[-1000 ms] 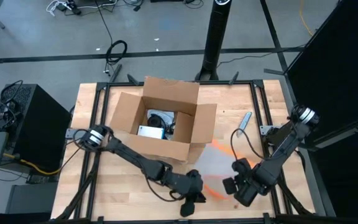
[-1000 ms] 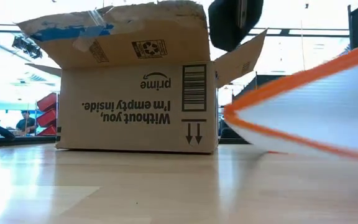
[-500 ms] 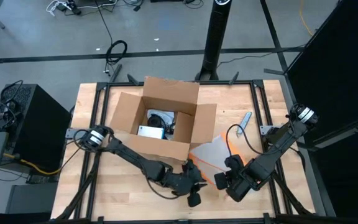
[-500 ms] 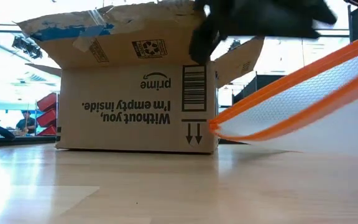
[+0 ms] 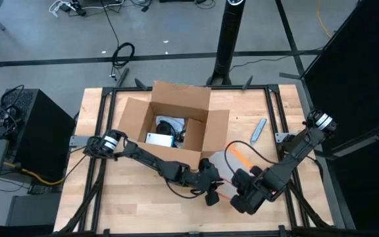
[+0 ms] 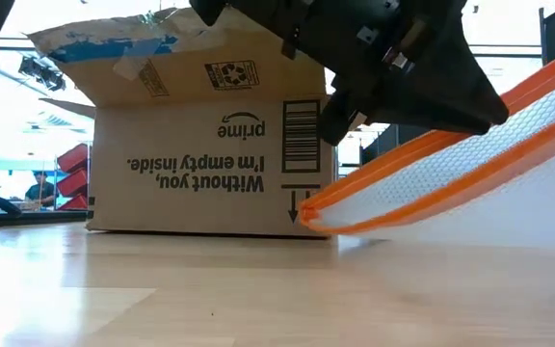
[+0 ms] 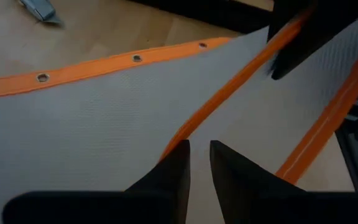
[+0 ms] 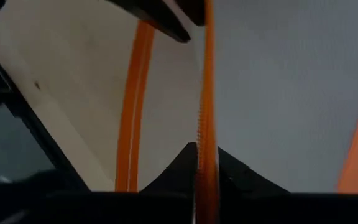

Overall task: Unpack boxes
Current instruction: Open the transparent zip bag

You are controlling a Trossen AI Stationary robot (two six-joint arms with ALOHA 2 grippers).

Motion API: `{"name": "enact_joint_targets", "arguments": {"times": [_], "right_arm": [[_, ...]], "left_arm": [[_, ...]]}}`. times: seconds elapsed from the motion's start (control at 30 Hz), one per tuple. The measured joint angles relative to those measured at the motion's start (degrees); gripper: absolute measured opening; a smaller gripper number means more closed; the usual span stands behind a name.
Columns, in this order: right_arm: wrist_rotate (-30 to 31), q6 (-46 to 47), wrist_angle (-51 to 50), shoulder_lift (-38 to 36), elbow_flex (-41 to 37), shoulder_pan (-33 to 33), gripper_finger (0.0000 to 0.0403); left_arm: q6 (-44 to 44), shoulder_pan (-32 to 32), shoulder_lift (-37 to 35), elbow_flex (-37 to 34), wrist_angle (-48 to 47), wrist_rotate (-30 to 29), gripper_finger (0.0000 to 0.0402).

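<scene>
Clamped edge-on in the right gripper point(image 8: 199, 163), the pouch point(image 5: 232, 164) could be twisted free if tugged by the nearly closed left gripper point(image 7: 199, 163).

we cannot make out the dark and white items point(image 5: 166, 130) inside the brown corrugated cardboard box point(image 5: 196, 157); they are too small from above. in the low view the clear plastic pouch with orange edges point(image 6: 451, 188) runs off the picture's right side, and a dark arm body point(image 6: 393, 58) covers the box's upper right corner. the small grey object point(image 5: 258, 130) lying on the wooden tabletop point(image 5: 130, 197) is too small to identify. both wrist views show only part of the pouch, its outline cut by some edges.
</scene>
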Motion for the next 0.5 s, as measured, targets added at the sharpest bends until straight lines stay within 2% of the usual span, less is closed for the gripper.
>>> {"name": "enact_joint_targets", "arguments": {"times": [0.5], "right_arm": [[2.3, -9.9, 5.9, 0.0, -3.9, -5.6, 0.0185]], "left_arm": [[-2.2, 0.2, 0.0, 0.0, -0.5, 0.1, 0.0046]]}}
